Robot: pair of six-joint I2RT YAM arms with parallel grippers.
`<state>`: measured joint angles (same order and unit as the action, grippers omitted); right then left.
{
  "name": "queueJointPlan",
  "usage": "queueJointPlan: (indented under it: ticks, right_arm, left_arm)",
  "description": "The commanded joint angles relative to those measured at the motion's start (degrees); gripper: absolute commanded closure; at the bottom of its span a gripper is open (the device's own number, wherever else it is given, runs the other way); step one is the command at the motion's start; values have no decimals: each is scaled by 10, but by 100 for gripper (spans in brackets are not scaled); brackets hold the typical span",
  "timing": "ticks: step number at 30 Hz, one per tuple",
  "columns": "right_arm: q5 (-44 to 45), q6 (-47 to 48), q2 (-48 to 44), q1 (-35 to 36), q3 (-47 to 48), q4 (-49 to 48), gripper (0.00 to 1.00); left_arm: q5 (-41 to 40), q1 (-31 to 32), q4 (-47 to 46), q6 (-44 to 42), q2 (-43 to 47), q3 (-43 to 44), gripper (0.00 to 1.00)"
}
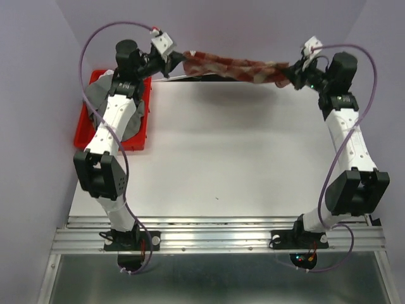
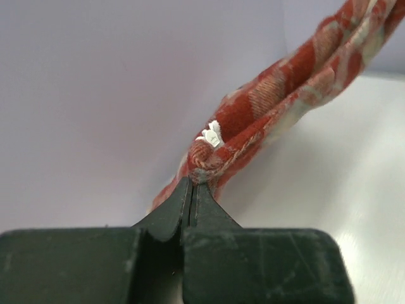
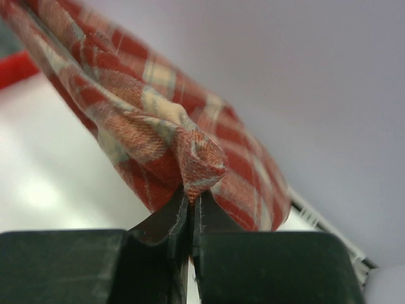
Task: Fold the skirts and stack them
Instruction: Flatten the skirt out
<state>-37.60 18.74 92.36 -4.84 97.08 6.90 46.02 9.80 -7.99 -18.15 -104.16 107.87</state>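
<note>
Above the far edge of the table (image 1: pixel 240 158), the plaid skirt (image 1: pixel 234 66) is hanging in the air, stretched between the two arms. It is bunching into a twisted, rope-like band, sagging a little at the middle and clearing the tabletop along its whole length. We are finding no fold in it; the cloth is gathered, not spread flat.

The left gripper (image 2: pixel 192 183) is pinching one end. Its jaws are closed to a sliver on a hemmed corner, and a small white tag is showing just beside the grip. The right gripper (image 3: pixel 190 196) is clamping the opposite end the same way, jaws nearly together on a puckered corner of plaid.

The grey skirt (image 1: pixel 95 95) is lying crumpled in the red tray (image 1: pixel 130 147) at the far left of the table. It is partly hidden under the left arm, and neither gripper is touching it.

We are judging the task to be at an early stage. One skirt is lifted and held by two corners, which looks like preparation for laying it flat. Nothing is folded yet, and no stack is showing anywhere on the table. Spreading and folding the plaid one, fetching and folding the grey one, and stacking the pair are all waiting.
</note>
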Motion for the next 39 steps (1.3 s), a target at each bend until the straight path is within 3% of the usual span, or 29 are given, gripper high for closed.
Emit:
queueJointPlan:
  ticks: [1, 2, 5, 8, 10, 12, 13, 15, 16, 19, 20, 21, 22, 24, 27, 30, 32, 39]
  right_arm:
    - [-68, 179, -62, -9, -197, -16, 96]
    - [-76, 231, -75, -9, -268, -13, 96]
    - [-100, 364, -128, -3, -400, 28, 96]
    - [-116, 476, -190, 2, -502, 87, 96]
    - [-121, 519, -224, 7, -540, 152, 92]
    - [-123, 588, -275, 7, -569, 200, 52]
    - [-121, 603, -291, 7, -588, 246, 14]
    - [-111, 619, -344, 7, -598, 284, 4]
    - [-106, 585, -362, 7, -598, 304, 0]
    - [-75, 552, -419, 7, -579, 307, 0]
    - [-57, 526, -426, 7, -556, 310, 0]
    - [-48, 503, -433, 7, -544, 309, 0]
    - [-38, 475, -431, 7, -531, 291, 0]
    - [-19, 403, -405, 7, -492, 264, 0]
    - [-17, 303, -289, 7, -412, 247, 0]
    - [-14, 246, -143, 18, -309, 276, 3]
    - [-9, 241, -78, 25, -267, 323, 10]
    - [102, 221, 83, 57, -243, 282, 19]
  left_arm:
    - [25, -9, 20, -219, 88, -192, 100]
    - [25, -6, 29, -244, 103, -273, 100]
    - [16, 13, 73, -344, 160, -387, 96]
    - [4, 31, 79, -376, 223, -547, 92]
    - [-1, 39, 102, -393, 257, -592, 90]
    - [-7, 50, 118, -414, 303, -635, 81]
    - [-6, 50, 152, -427, 332, -641, 69]
    - [-10, 52, 201, -456, 358, -644, 52]
    - [-20, 53, 246, -474, 383, -639, 32]
    - [-35, 52, 333, -492, 419, -616, 24]
    - [-38, 52, 350, -493, 438, -610, 8]
    - [-39, 52, 372, -489, 446, -602, 2]
    - [-44, 53, 372, -481, 454, -600, 2]
    - [-46, 53, 341, -387, 462, -597, 2]
    - [-52, 71, 252, -254, 418, -579, 3]
    - [-118, 129, 200, -160, 330, -548, 21]
    - [-161, 153, 201, -132, 256, -508, 31]
    - [-204, 185, 242, -75, 81, -421, 43]
